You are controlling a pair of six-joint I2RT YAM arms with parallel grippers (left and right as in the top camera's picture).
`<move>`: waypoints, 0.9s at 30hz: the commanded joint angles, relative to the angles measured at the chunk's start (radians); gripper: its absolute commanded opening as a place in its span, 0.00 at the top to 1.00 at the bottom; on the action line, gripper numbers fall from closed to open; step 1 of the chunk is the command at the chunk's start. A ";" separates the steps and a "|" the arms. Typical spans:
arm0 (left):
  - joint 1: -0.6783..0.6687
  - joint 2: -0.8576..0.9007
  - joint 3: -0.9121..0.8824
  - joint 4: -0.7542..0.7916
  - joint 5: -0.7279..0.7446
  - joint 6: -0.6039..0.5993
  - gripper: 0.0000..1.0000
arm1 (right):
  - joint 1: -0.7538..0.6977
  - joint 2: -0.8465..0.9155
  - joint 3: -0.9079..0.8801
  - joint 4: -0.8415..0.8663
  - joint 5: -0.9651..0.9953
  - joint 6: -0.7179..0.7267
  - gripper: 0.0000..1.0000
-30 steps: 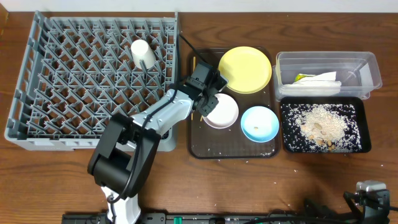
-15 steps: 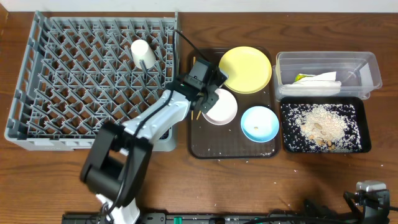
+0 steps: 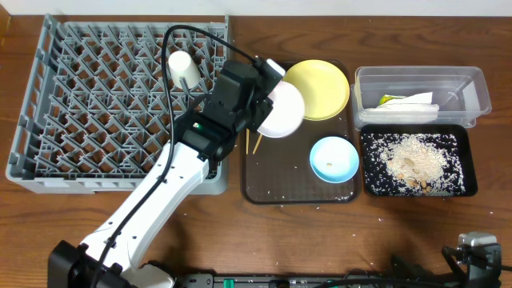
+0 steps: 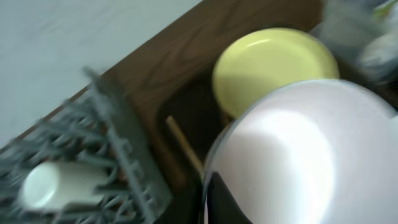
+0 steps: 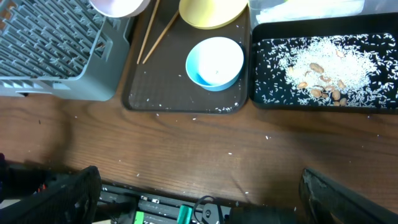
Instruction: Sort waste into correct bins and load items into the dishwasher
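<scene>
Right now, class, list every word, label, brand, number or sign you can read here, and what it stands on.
No readable text anywhere.
The round yellow plate, white bowl, light blue bowl, small white cup, grey plastic dish rack and clear plastic tub show no markings.
Green patch on the dark rail at the table's front edge: too blurred to read.

The dish rack [image 3: 48,178] is set at the counter's [image 3: 240,232] back left corner, with a cup [image 3: 183,68] in its back right part. Just right of it lies a serving tray [image 3: 276,180], on which a plate [image 3: 320,88] is placed back right, a second bowl [image 3: 334,158] front right and chopsticks [image 3: 256,142] left. A raised bowl [image 3: 282,112] is held above its back left. Toward the right edge, a tub [image 3: 476,92] containing a napkin [image 3: 412,102] is set behind a shallow tray [image 3: 364,160] of crumbs [image 3: 412,160].
</scene>
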 commanded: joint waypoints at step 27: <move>0.073 0.310 0.010 0.875 -0.996 1.017 0.93 | -0.013 0.000 -0.002 -0.002 0.006 0.009 0.01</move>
